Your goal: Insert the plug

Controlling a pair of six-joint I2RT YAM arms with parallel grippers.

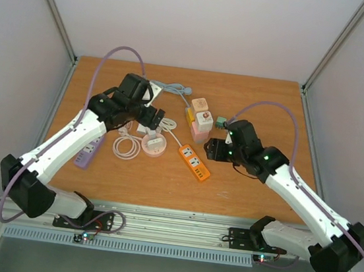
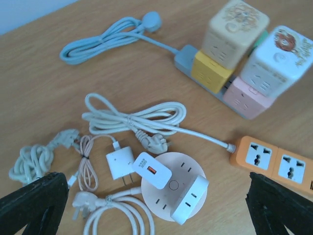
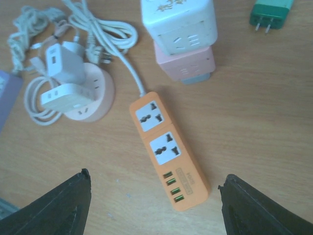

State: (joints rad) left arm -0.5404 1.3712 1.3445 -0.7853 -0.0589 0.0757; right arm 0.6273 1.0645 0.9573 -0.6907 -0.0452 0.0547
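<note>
One round socket (image 2: 159,203), left of table (image 1: 260,199) centre, carries two white plugs (image 2: 151,170); one orange strip (image 3: 166,147) beside it. Left gripper (image 1: 160,121) spread wide, right gripper part open: both empty.

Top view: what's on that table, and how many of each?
Orange power strip: one, orange, centre.
Round socket: one, pale pink, left of centre.
White chargers: three, white, on and beside the round socket.
Cube sockets: four, cream, white, yellow, pink, behind the orange strip.
Green plug: one, green, right of the cubes.
Blue cable: one, light blue, far side.
Purple strip: one, purple, furthest left.
White cables: several, white, by the round socket.
Left tool: one, black, open, near the round socket.
Right tool: one, black, open, right of centre.
</note>
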